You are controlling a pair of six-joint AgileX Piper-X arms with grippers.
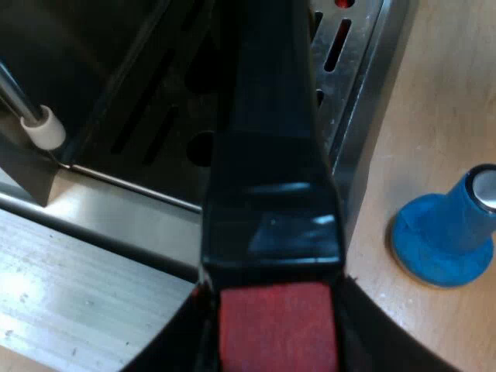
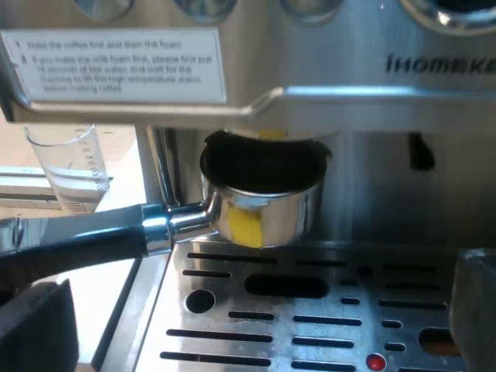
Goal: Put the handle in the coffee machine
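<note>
With the left end effector (image 1: 275, 329) clamped on the red-ended handle (image 1: 267, 178), the metal holder (image 2: 263, 205) is just under its mount on the espresso machine (image 2: 364, 93), apparently not yet seated and twisted locked; the right end effector (image 2: 252, 325) gapes wide, empty.

You see the metal holder (image 2: 267, 209) directly under the espresso machine's (image 2: 349, 101) brew head, above the slotted drip tray (image 2: 310, 329), its handle (image 2: 77, 240) roughly level. A measuring glass (image 2: 70, 167) stands beside the machine.

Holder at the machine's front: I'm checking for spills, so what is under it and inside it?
Under the holder lies the slotted metal tray. Its inside is dark; the contents cannot be seen.
</note>
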